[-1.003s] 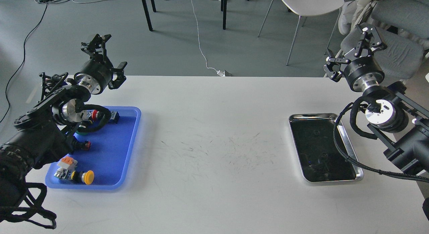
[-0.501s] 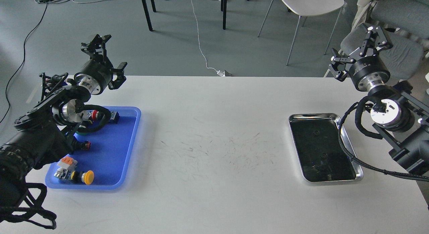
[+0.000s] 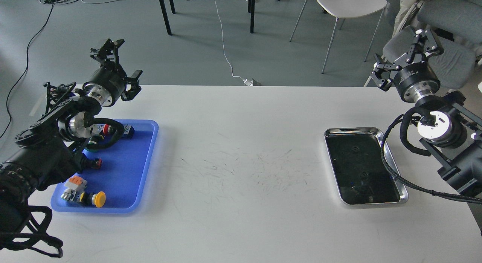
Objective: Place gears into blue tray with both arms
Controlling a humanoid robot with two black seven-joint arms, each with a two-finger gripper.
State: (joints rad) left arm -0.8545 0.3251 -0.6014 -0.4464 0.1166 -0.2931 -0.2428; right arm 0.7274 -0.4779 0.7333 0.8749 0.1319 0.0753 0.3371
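Note:
The blue tray (image 3: 131, 168) lies at the table's left, holding several coloured push-buttons. Two tiny dark gears (image 3: 354, 149) (image 3: 363, 175) are faintly visible on the dark floor of the steel tray (image 3: 391, 163) at the right. My left gripper (image 3: 121, 64) hangs above the table's back left, beyond the blue tray's far end, open with nothing between its spread fingers. Raised past the table's back right corner, behind the steel tray, my right gripper (image 3: 403, 54) is also open and holds nothing.
A yellow-capped button (image 3: 98, 199), a red-capped one (image 3: 107, 129) and an orange-topped switch (image 3: 75, 183) sit in the blue tray. My left forearm covers the tray's left side. Chairs (image 3: 346, 6) and table legs stand on the floor beyond the table.
My right gripper has shifted slightly to the right. The left arm has barely moved.

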